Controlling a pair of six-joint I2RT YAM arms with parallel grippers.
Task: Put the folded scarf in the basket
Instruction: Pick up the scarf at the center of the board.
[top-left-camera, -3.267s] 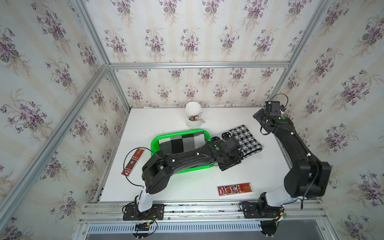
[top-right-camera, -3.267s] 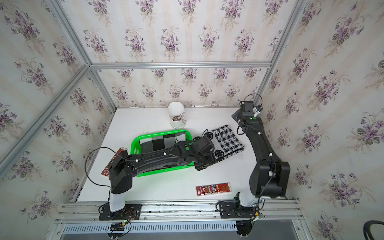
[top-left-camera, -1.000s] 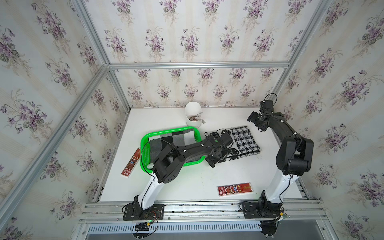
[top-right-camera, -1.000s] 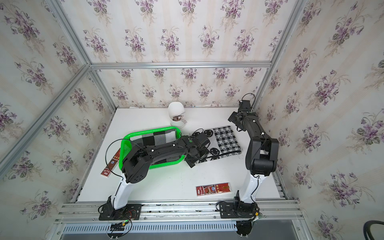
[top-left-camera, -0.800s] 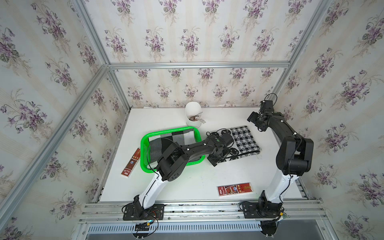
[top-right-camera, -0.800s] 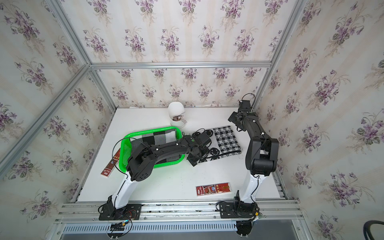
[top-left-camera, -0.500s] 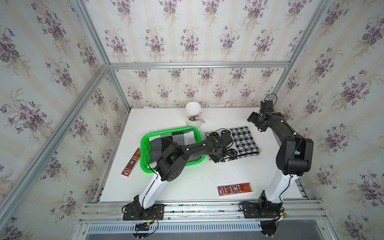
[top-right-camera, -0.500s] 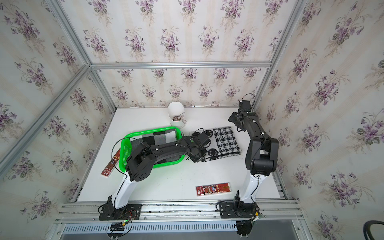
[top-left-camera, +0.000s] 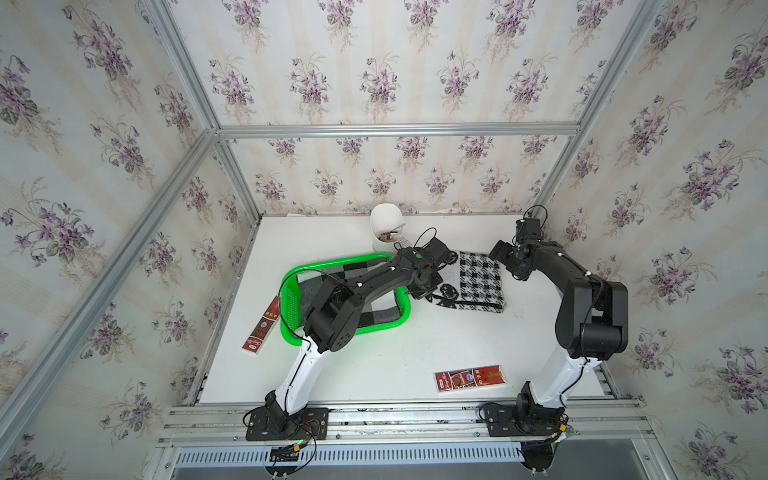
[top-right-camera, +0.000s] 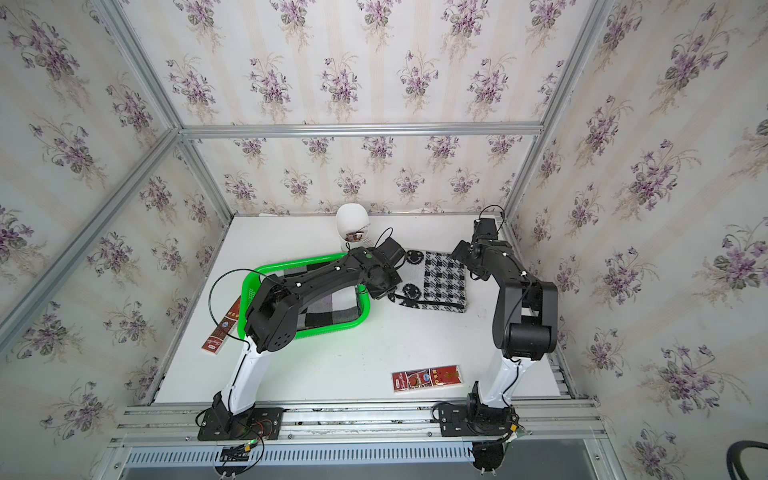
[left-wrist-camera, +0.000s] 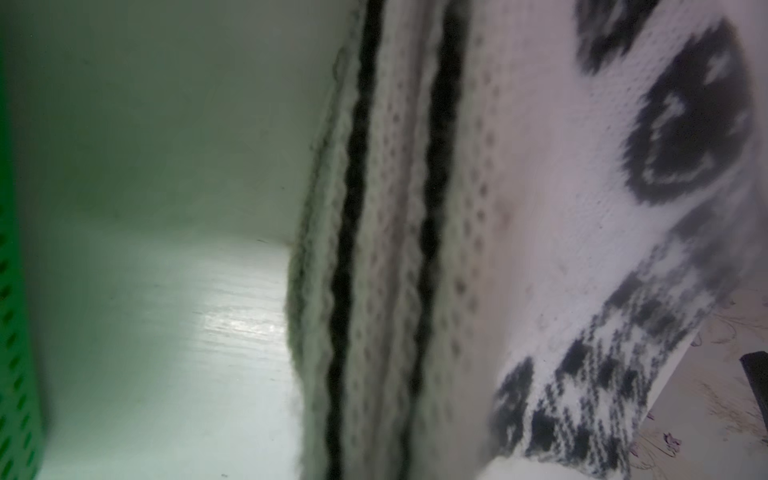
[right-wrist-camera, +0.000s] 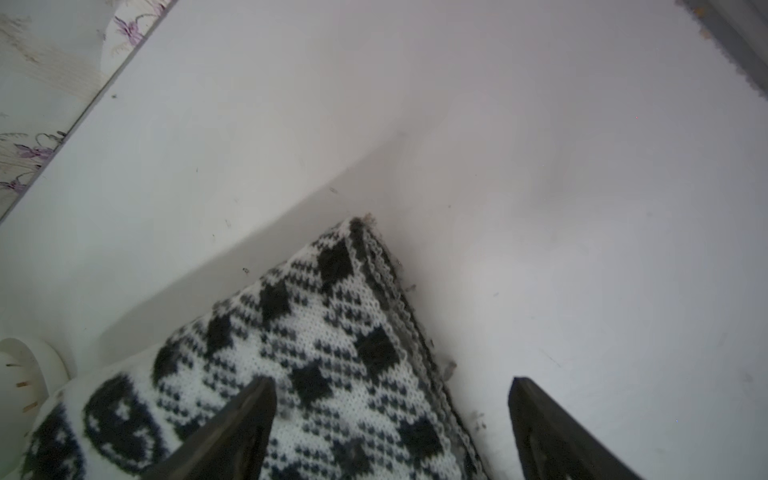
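The folded scarf (top-left-camera: 478, 282) (top-right-camera: 442, 280), black-and-white knit with check and smiley patterns, lies flat on the white table just right of the green basket (top-left-camera: 291, 286) (top-right-camera: 249, 286). My left gripper (top-left-camera: 430, 289) (top-right-camera: 388, 291) is low at the scarf's basket-side edge and shut on it. The left wrist view is filled by the scarf's layered edge (left-wrist-camera: 540, 208), and the fingers do not show there. My right gripper (top-left-camera: 500, 254) (right-wrist-camera: 390, 380) is open at the scarf's far right corner (right-wrist-camera: 324, 353), with one finger over the knit and one over bare table.
A grey, black and white checked cloth (top-left-camera: 307, 286) lies in the basket. A white cup (top-left-camera: 386, 226) stands behind the basket's right end near the back wall. One red packet (top-left-camera: 469, 378) lies near the front edge, another (top-left-camera: 262, 328) left of the basket.
My left gripper has gone from wide open to shut on the scarf's edge. The right gripper has opened a little and moved down.
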